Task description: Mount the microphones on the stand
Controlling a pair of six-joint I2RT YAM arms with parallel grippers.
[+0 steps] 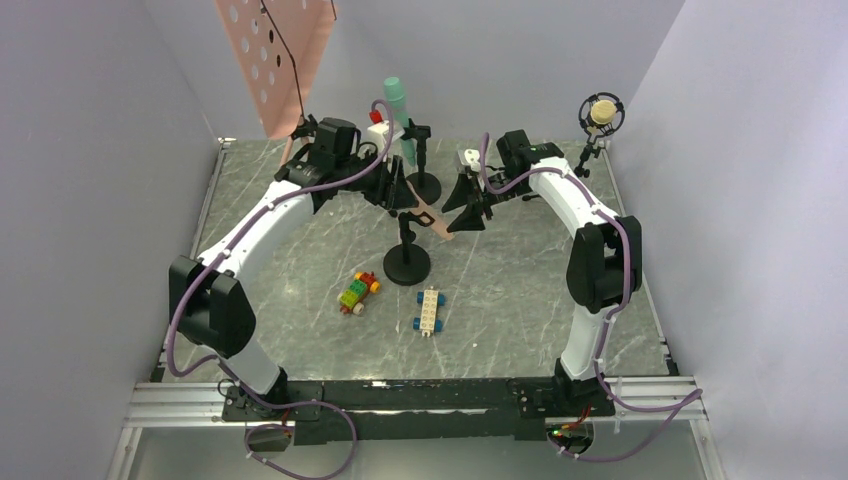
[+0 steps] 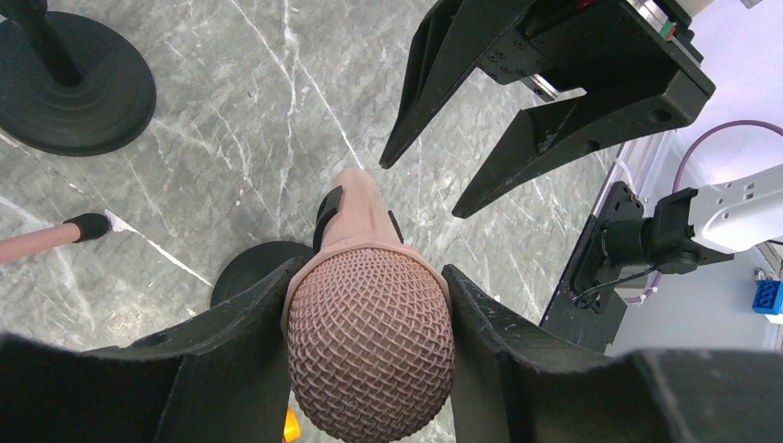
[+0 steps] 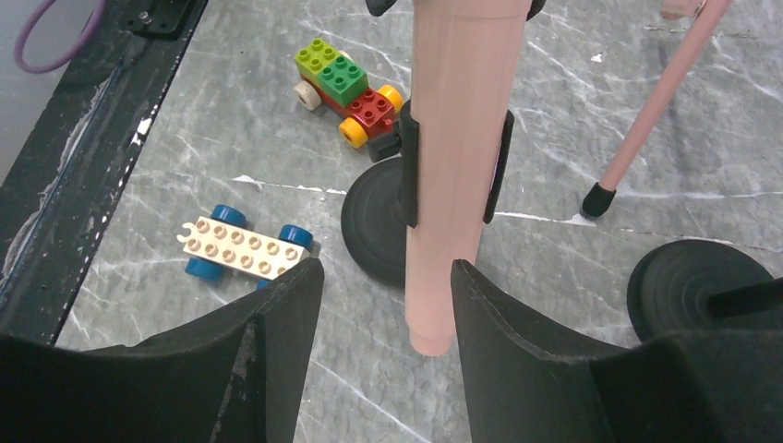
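The salmon pink microphone [image 1: 432, 222] sits tilted in the black clip [image 3: 406, 166] of the centre stand [image 1: 407, 266]. My left gripper [image 2: 371, 269] is shut on its mesh head [image 2: 369, 341]. My right gripper [image 3: 386, 265] is open, its fingers just short of the microphone's tail end [image 3: 429, 337] without touching it; it also shows in the left wrist view [image 2: 420, 189]. The mint green microphone [image 1: 397, 100] stands in a stand at the back. The pale tan-yellow microphone [image 1: 601, 112] sits in a ring mount at the back right.
Two toy-brick cars lie near the centre stand's base: a green and red one [image 3: 346, 88] and a tan one with blue wheels [image 3: 245, 247]. The back stand's round base [image 3: 692, 277] is close by. A pink perforated board [image 1: 275, 60] leans at the back left, its leg [image 3: 656, 101] nearby.
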